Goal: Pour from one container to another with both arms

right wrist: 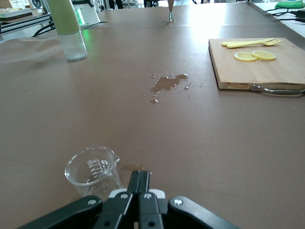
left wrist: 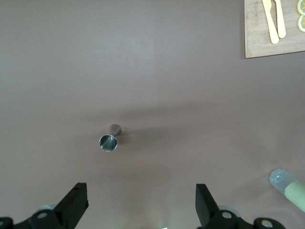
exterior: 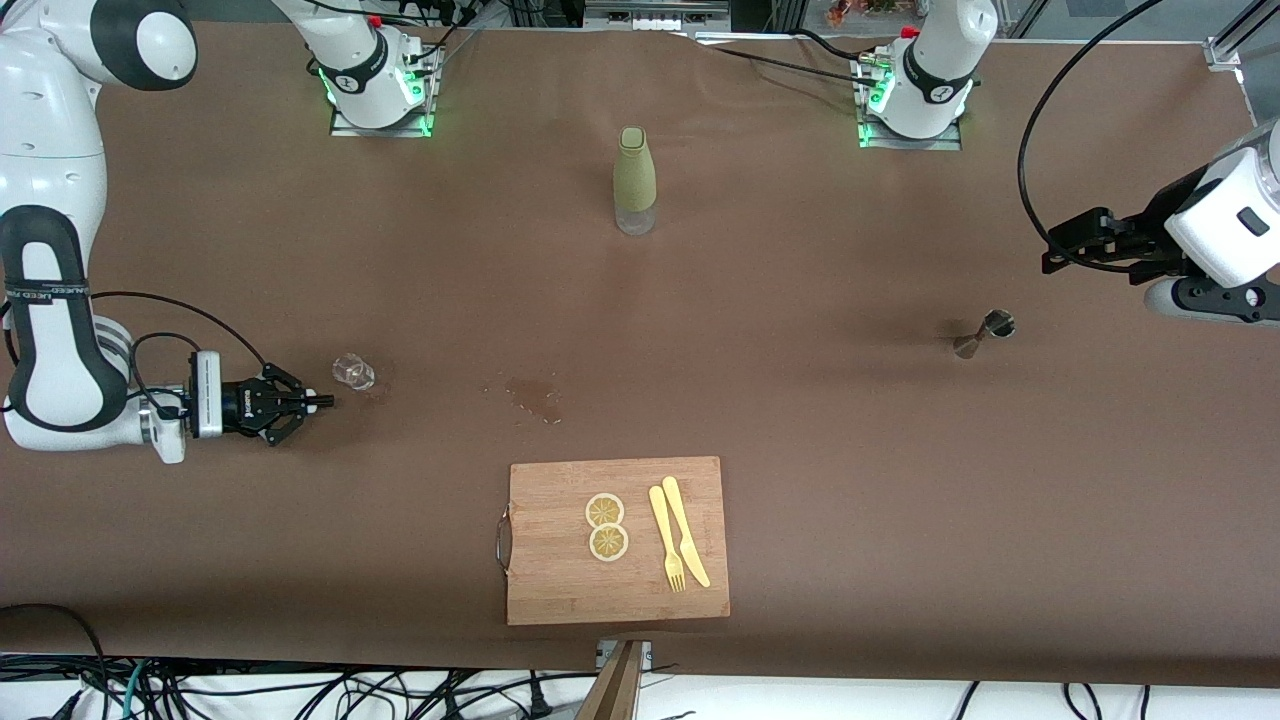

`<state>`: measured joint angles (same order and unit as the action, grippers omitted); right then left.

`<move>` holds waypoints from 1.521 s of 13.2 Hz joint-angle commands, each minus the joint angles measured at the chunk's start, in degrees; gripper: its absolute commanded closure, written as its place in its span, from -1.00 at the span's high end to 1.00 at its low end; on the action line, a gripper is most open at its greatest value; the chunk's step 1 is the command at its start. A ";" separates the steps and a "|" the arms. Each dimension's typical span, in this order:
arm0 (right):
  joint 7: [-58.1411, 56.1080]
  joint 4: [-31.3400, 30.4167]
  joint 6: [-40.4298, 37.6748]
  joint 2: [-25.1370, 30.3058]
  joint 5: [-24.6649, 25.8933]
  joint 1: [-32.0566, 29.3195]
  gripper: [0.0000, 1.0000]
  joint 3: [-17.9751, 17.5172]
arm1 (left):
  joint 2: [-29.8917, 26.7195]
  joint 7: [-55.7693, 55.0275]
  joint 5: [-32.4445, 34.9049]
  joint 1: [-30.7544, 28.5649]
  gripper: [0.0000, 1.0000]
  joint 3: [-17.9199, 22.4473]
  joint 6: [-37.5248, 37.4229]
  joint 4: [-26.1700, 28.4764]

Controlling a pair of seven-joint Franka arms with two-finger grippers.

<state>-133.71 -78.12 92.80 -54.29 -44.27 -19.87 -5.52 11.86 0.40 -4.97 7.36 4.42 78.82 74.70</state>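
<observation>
Both my arms held out at the two ends of the table

My right arm (exterior: pixel 50 300) folds down at its end of the table, wrist level, and my right gripper (exterior: pixel 318 402) points along the tabletop just above it with its fingers (right wrist: pixel 138 187) pressed together. My left arm (exterior: pixel 1225 225) reaches in high at its own end; my left gripper (left wrist: pixel 142 202) faces down over the table, its fingers (left wrist: pixel 75 202) spread wide apart and holding nothing.
</observation>
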 commanded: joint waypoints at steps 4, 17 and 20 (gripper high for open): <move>-0.94 -5.29 1.68 1.47 0.41 -0.08 -0.98 -0.89 | 0.71 -0.49 1.10 0.37 1.00 -0.38 0.02 -1.40; -0.41 -7.39 2.65 2.70 -0.20 0.18 -0.98 -3.00 | 1.50 0.13 1.02 0.02 1.00 -0.38 0.11 -2.53; -0.33 -10.30 4.50 4.28 -0.73 0.27 -0.98 -3.35 | 1.76 0.13 1.10 -0.15 1.00 -0.38 0.11 -2.89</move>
<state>-134.04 -84.23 95.59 -53.18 -44.38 -19.33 -8.29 12.33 0.40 -4.97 7.54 4.33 79.20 74.18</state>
